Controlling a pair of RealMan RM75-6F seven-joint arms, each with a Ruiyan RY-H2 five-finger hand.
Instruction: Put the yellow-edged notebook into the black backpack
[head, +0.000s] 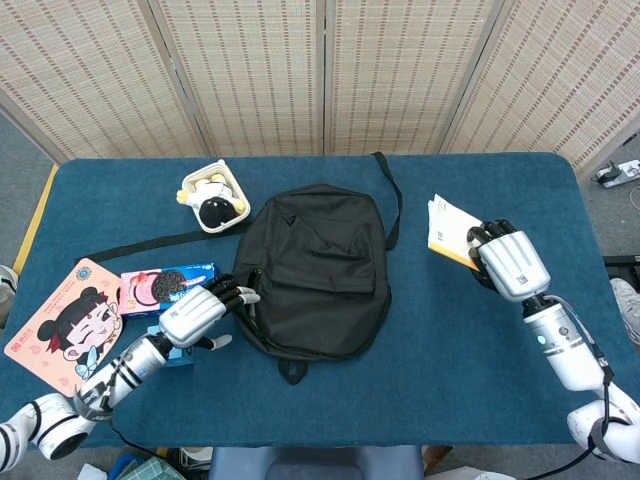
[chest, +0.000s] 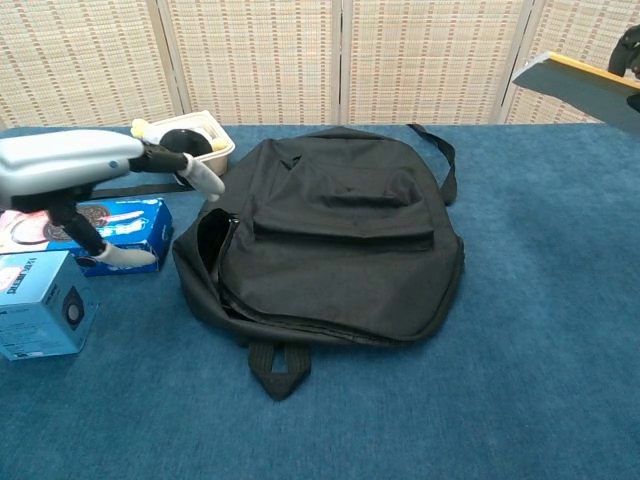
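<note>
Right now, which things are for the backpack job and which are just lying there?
For the job: yellow-edged notebook, held by the right hand; black backpack; left hand beside it.

Just lying there: cookie box, small blue box, cartoon card, toy tray.

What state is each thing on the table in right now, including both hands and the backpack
black backpack: lying flat, side zipper gaping at its left edge.
yellow-edged notebook: lifted off the table, tilted, held by the right hand.
right hand: gripping the notebook.
left hand: fingers spread, holding nothing, at the backpack's opening.
cookie box: closed, lying flat.
small blue box: closed, upright.
white tray: holds a plush toy.
</note>
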